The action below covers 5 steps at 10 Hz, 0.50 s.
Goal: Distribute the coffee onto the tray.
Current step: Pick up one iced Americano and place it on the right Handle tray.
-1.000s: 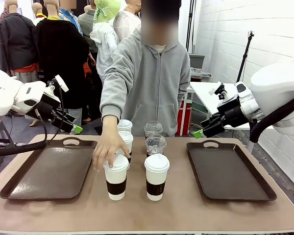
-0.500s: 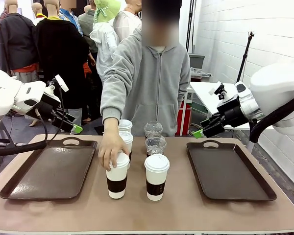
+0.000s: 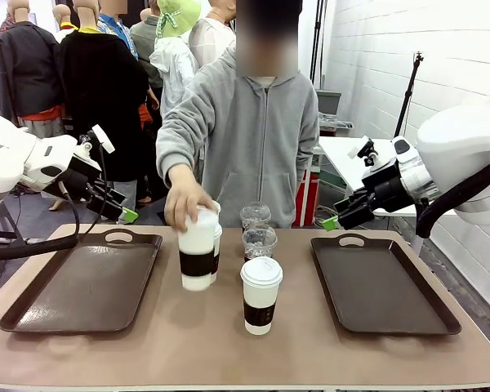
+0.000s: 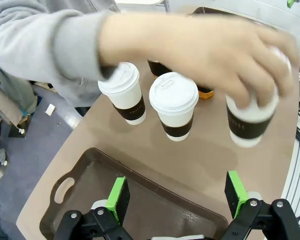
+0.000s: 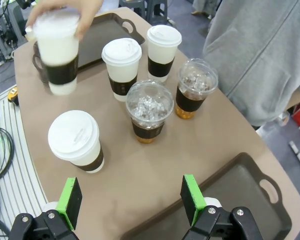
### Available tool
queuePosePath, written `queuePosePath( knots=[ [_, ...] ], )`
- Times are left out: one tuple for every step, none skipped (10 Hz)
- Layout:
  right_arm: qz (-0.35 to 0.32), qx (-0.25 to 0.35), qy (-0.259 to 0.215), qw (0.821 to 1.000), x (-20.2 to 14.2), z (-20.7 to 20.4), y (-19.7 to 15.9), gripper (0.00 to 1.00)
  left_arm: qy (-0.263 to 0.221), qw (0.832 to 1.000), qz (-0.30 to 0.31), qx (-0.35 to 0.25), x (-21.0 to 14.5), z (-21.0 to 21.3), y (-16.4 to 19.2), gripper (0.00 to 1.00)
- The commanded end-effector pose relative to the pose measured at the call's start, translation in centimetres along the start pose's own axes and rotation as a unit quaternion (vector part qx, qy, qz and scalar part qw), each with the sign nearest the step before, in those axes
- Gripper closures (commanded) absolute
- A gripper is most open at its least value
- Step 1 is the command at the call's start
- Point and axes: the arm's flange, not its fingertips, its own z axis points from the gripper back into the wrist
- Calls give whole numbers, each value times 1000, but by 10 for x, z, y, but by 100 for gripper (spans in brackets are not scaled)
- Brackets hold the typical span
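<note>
A dark brown left tray [image 3: 82, 286] lies at the left of the tan tabletop [image 3: 229, 351]. A matching right tray [image 3: 384, 286] lies at the right, and the coffee is clustered between them. A person in a grey hoodie [image 3: 261, 139] stands at the far edge. From the left wrist view, that person's forearm and the person's hand [image 3: 186, 204] cross in front of the cluster.

The person's hand closes over the lid end of the lifted cup [image 3: 197, 260], a white paper cup with a dark sleeve. It holds the cup clear of the tabletop, just beside the left tray's inner rim. Two more sleeved cups, the middle cup [image 5: 122, 67] and the far cup [image 5: 163, 45], stand upright behind it. The front cup [image 3: 261, 294] stands alone nearer the robot. To their right, the near dome cup [image 5: 149, 110] and the far dome cup [image 5: 195, 87] hold ice over dark liquid, close together.

The left hand [image 4: 176, 195] hovers above the handle end of the left tray, fingers spread wide and gripping nothing. The right hand [image 5: 131, 199] hangs above the right tray's inner far corner, equally wide apart and empty.

The marks on the lids are too small to read.
</note>
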Motion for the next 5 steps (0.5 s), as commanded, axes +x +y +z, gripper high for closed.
queuePosePath(
  knots=[
    [0, 0, 0, 1000, 0, 0, 0, 0, -11, 1000, -10, -7, -2, -2, 5, 0],
    [-1, -8, -3, 1000, 1, -4, -10, 0, -11, 1000, -10, -7, -2, -2, 5, 0],
    [-2, -8, -3, 1000, -1, -10, -27, 0, -11, 1000, -10, -7, -2, -2, 5, 0],
    [0, 2, 0, 1000, -3, -17, -41, 0, -11, 1000, -10, -7, -2, -2, 5, 0],
    [9, 3, 5, 1000, -2, -24, -55, 0, -11, 1000, -10, -7, -2, -2, 5, 0]
  ],
)
